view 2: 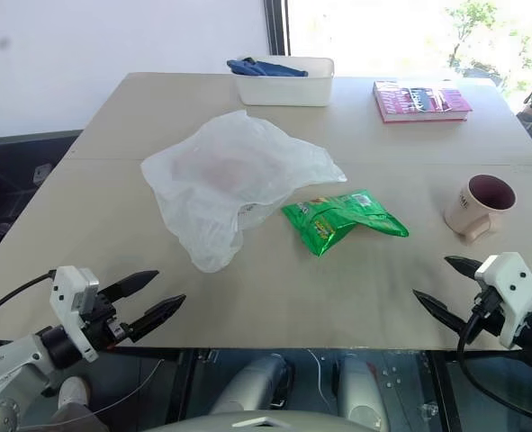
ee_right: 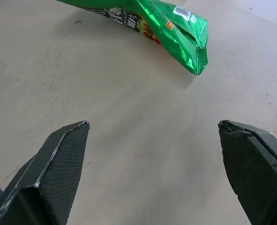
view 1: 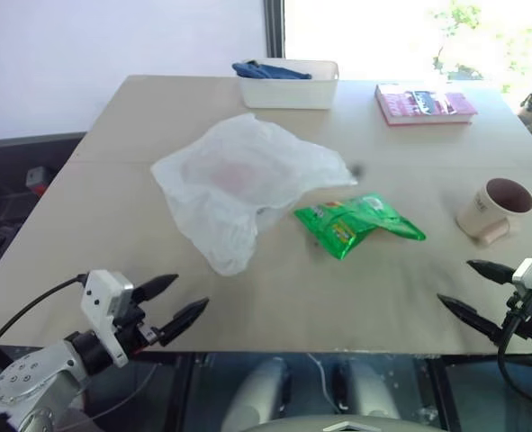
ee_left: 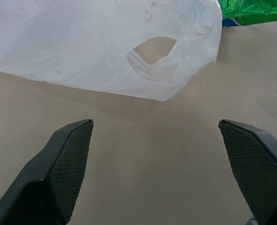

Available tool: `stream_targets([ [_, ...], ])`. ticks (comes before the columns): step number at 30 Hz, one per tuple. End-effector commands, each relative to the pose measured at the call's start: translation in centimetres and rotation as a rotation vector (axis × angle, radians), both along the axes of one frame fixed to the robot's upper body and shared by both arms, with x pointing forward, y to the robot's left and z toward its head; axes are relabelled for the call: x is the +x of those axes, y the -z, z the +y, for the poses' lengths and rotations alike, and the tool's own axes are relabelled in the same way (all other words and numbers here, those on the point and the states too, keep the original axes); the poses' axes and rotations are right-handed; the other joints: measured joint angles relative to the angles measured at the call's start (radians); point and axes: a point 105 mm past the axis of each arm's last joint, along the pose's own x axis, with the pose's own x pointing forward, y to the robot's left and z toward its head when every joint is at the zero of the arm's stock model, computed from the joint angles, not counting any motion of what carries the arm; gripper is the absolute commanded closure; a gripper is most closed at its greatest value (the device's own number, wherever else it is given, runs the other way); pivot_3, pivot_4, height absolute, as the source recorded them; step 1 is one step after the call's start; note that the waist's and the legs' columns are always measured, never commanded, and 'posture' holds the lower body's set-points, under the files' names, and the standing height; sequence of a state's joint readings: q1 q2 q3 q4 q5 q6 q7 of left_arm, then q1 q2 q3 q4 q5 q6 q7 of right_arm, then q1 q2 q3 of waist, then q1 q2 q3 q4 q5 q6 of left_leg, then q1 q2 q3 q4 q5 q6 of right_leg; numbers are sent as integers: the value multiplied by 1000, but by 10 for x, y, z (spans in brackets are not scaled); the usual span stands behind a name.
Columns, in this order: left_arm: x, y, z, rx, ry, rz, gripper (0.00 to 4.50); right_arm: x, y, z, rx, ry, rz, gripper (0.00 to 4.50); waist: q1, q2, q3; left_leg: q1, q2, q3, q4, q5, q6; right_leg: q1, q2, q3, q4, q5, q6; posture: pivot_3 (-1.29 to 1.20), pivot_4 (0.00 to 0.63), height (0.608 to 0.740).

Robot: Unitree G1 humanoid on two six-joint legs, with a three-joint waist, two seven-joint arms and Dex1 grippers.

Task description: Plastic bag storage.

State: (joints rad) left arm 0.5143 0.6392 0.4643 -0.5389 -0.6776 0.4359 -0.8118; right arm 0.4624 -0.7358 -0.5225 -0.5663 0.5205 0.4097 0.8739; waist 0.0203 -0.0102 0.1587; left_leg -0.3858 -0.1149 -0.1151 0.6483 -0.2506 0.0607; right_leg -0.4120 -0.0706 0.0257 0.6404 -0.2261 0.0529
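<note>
The plastic bag [view 1: 246,183] lies mid-desk, stretching toward the near edge, nearer the wide-open, empty left tool [view 1: 171,304] than the equally open, empty right tool [view 1: 471,290].

The plastic bag [view 1: 243,180], lying ahead of the left gripper [view 1: 183,299], is showing thin, translucent, wrinkled film. The green packet [view 1: 357,225], ahead of the right gripper [view 1: 469,288], is gleaming as glossy foil. The table [view 1: 293,297] beneath both is looking matt and smooth. Each gripper's fingers [ee_left: 65,171] are showing finely textured black pads.
</note>
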Motion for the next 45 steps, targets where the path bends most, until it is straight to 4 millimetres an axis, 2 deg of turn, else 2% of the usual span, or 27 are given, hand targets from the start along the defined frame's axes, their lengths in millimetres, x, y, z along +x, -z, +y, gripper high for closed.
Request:
stream_targets([
  [1, 6, -18, -12, -7, 40, -68, 33, 3, -12, 8, 7, -36, -43, 0, 0, 0, 0, 0, 0, 0, 0, 0, 0, 0, 0, 0, 0, 0, 0, 0, 150, 740],
  [4, 15, -42, -39, -22, 131, -144, 33, 4, -29, 25, 49, -110, -105, 0, 4, 0, 1, 0, 0, -1, 1, 0, 0, 0, 0, -1, 0, -2, 3, 0, 150, 740],
  [9, 37, -67, -52, 82, 97, -289, 33, -7, -40, 40, 61, -210, -127, 0, 7, 1, 1, 0, 0, -1, 2, 0, 0, 0, 0, -1, 0, 2, 1, 0, 150, 740],
  [13, 61, -72, -57, 356, 16, -311, 33, -11, -39, 39, 45, -229, -122, 0, 17, -1, 2, 0, 0, -1, 1, 0, 0, 0, 1, -1, 0, 3, 4, 0, 150, 740],
  [15, 63, -76, -66, 491, 65, -345, 33, -11, -36, 35, 44, -217, -125, 0, 19, 0, 2, 0, 0, -1, 1, 0, 0, 0, 1, -1, 0, 3, 4, 0, 150, 740],
  [18, 59, -68, -69, 552, 129, -286, 33, -13, -32, 32, 41, -208, -126, 0, 17, 1, 2, 0, 0, 0, 1, 0, 0, 0, 1, -1, 0, 3, 4, 0, 150, 740],
  [22, 40, -48, -60, 476, 170, -180, 33, -21, -25, 31, 29, -226, -114, 0, 13, 2, 3, 1, 0, 0, -3, 1, -4, -2, 1, 1, 0, 3, 4, 0, 150, 740],
  [25, 28, -39, -55, 414, 180, -145, 33, -27, -29, 34, 28, -259, -152, 0, 18, 2, 3, 0, 0, 0, -5, 2, -6, -3, 1, 0, 0, 2, 2, 0, 150, 740],
  [28, 20, -37, -58, 336, 193, -98, 33, -34, -32, 38, 43, -308, -176, 0, 24, 2, 3, 0, 0, -1, -4, -1, -2, -2, 0, -1, 0, 1, 1, 0, 150, 740],
  [33, 11, -31, -55, 332, 193, -76, 33, -42, -35, 40, 48, -366, -209, 0, 20, 2, 3, 1, 0, -2, -2, -1, -2, 0, 0, -2, -1, -2, 1, 0, 150, 740],
  [45, 24, -25, -65, 257, 160, -50, 33, -55, -38, 39, -4, -483, -272, 0, 21, 3, 4, 1, 0, -2, -2, -1, -2, 0, 1, -2, 0, 1, 1, 0, 150, 740],
])
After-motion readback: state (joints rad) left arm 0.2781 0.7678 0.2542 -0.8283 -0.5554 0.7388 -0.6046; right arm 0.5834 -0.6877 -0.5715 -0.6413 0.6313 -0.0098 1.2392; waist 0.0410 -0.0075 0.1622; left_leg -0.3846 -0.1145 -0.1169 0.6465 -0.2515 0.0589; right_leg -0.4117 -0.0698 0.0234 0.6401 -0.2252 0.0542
